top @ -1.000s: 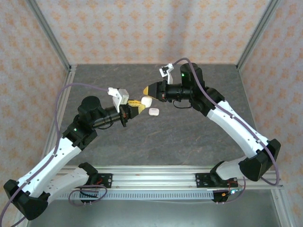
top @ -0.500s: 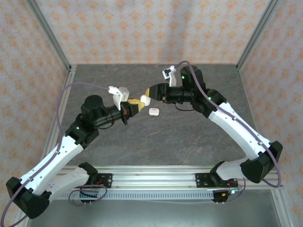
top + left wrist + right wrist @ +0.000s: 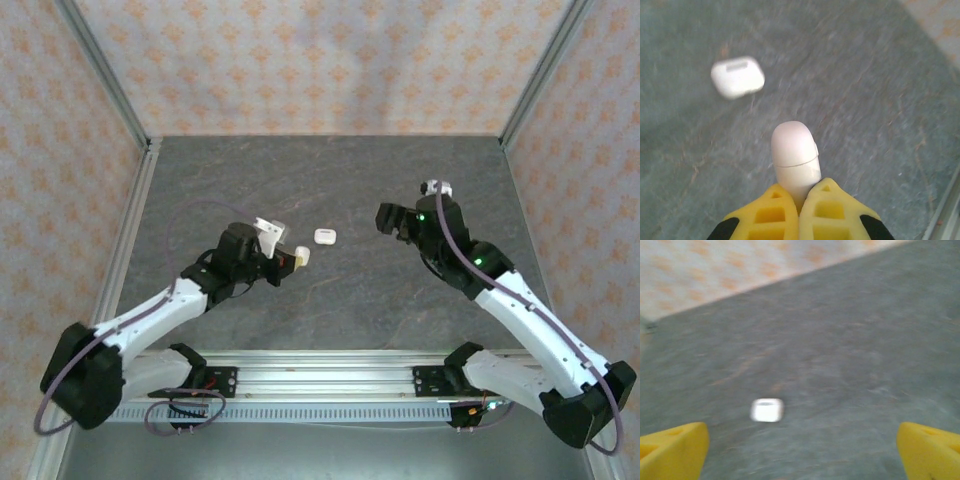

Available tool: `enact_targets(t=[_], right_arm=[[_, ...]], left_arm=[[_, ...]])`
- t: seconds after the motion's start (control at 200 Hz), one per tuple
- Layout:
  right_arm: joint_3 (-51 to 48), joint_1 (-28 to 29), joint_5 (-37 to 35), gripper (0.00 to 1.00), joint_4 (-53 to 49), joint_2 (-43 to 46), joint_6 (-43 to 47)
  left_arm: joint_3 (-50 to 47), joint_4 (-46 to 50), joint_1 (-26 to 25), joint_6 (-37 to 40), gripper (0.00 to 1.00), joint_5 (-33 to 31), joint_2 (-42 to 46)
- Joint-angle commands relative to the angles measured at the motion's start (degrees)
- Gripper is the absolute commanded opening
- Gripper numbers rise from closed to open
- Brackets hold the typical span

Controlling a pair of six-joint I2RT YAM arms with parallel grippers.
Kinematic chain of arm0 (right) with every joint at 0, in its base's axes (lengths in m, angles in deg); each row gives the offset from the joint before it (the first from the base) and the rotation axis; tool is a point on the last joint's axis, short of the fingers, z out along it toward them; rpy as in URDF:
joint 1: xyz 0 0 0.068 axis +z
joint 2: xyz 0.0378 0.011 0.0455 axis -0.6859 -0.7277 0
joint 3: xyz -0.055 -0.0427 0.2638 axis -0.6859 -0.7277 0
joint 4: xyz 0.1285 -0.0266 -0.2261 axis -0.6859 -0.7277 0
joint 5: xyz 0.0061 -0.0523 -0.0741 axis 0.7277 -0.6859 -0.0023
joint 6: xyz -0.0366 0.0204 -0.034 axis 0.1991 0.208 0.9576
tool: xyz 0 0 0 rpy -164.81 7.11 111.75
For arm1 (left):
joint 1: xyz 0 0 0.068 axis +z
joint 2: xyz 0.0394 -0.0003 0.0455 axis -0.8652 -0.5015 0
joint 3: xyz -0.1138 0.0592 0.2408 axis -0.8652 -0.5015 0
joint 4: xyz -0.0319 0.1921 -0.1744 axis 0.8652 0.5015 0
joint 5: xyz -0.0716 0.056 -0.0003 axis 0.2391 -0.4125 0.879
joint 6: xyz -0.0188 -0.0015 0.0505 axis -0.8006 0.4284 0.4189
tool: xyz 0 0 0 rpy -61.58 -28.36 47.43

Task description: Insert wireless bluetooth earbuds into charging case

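Observation:
My left gripper (image 3: 291,259) is low over the table, shut on a closed white charging case (image 3: 302,256). In the left wrist view its yellow fingers (image 3: 772,215) pinch the case's lower half (image 3: 795,155), and the lid seam shows above them. A second white case (image 3: 324,237) lies flat on the table just beyond, also seen from the left wrist (image 3: 737,77) and, blurred, from the right wrist (image 3: 766,410). My right gripper (image 3: 386,215) hangs open to the right of that case with nothing between its fingertips (image 3: 675,452). The earbuds are hidden.
The dark stone-patterned tabletop (image 3: 330,180) is fenced by an aluminium frame, with patterned walls at the back and sides. A metal rail (image 3: 330,375) carrying the arm bases runs along the near edge.
My right gripper opened wide and drew back to the right, away from the held case. My left gripper pulled back and down toward the table, still shut on the case.

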Motion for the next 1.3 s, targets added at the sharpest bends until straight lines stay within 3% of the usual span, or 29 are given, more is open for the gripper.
enact_targets(t=[0.0, 0.1, 0.18, 0.44, 0.495, 0.686, 0.751, 0.961, 1.096, 1.226, 1.296], right_arm=[[-4.1, -1.29, -14.4, 0.99, 1.68, 0.71, 4.45], [-7.48, -4.13, -17.13, 0.99, 2.36, 0.35, 6.01], [-10.29, -7.8, -17.06, 0.99, 3.66, 0.27, 6.55], [-19.36, -16.21, -17.54, 0.99, 16.45, 1.05, 11.75], [-22.27, -17.34, -17.76, 0.99, 22.11, 0.97, 13.96], [-33.77, -20.86, -16.56, 0.99, 46.43, -1.49, 22.11], [-35.74, -22.43, -15.83, 0.99, 51.49, -2.91, 21.38], [-40.64, -24.57, -12.21, 0.99, 69.15, -8.39, 23.36], [-40.69, -25.53, -10.2, 0.99, 81.6, -19.1, 23.87], [-38.82, -25.92, -8.19, 1.0, 85.68, -27.13, 23.46], [-39.65, -25.96, -8.66, 1.0, 95.29, -34.36, 24.17]], left_arm=[[-1.43, -7.03, 0.17, -3.01, 0.0, 1.32, -5.09], [-0.91, -6.45, 0.1, -3.16, 0.0, -1.03, -8.7], [0.83, -2.72, 0.15, -1.9, 0.23, -4.11, -10.36], [8.23, 10.31, 1.6, 3.22, 0.54, -13.47, -9.92], [10.46, 13.28, 2.2, 4.6, 0.61, -16.97, -9.04], [15.88, 18.45, 6.11, 9.82, 1.0, -35.12, -4.91], [14.91, 15.6, 8.4, 10.27, 1.0, -41.17, -3.0], [5.14, 0.66, 15.95, 15.74, 1.0, -46.34, 1.43], [-4.43, -14.64, 21.16, 14.36, 1.0, -40.67, 3.31], [-12.35, -29.05, 24.53, 11.82, 1.0, -37.67, 1.75], [-15.25, -36.18, 25.21, 12.61, 1.0, -36.77, -0.6]])
